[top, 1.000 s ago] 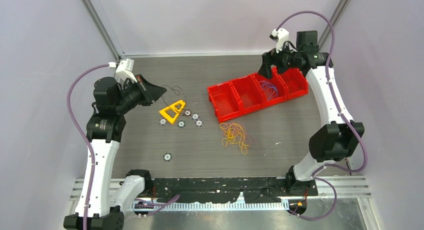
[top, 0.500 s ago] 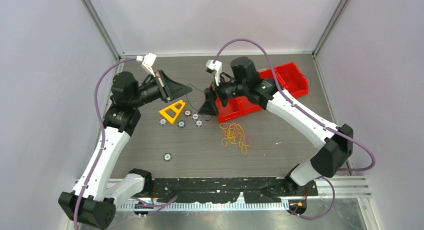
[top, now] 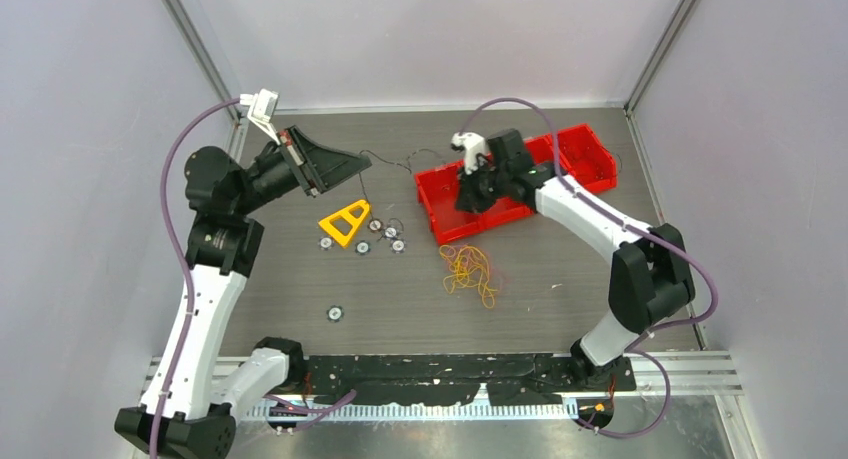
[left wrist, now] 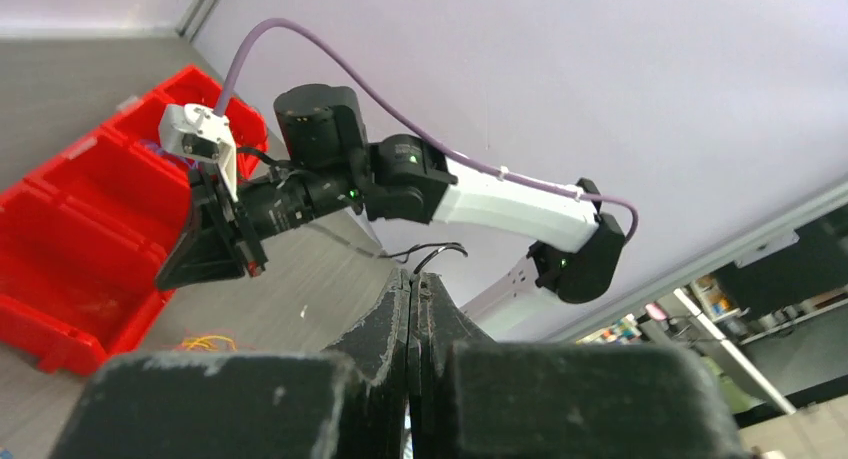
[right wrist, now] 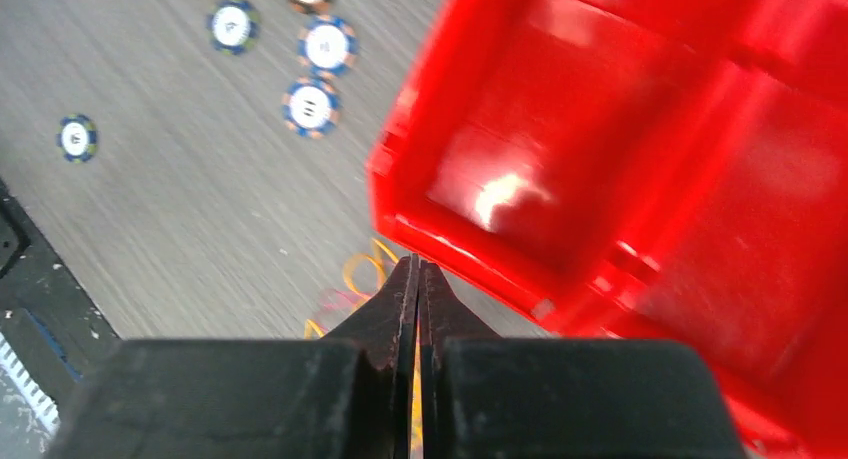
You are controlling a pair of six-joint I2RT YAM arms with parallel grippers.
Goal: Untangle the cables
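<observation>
Here, the red bin row [top: 445, 217] lies at mid-table [top: 570, 279]; the right gripper [right wrist: 417, 266] hangs over its left end, fingers pressed together on nothing. The raised left gripper [left wrist: 412, 279] pinches a hair-thin black cable [left wrist: 440, 249]. A loose yellow-orange cable tangle [top: 470, 269] lies just before the bins.
</observation>
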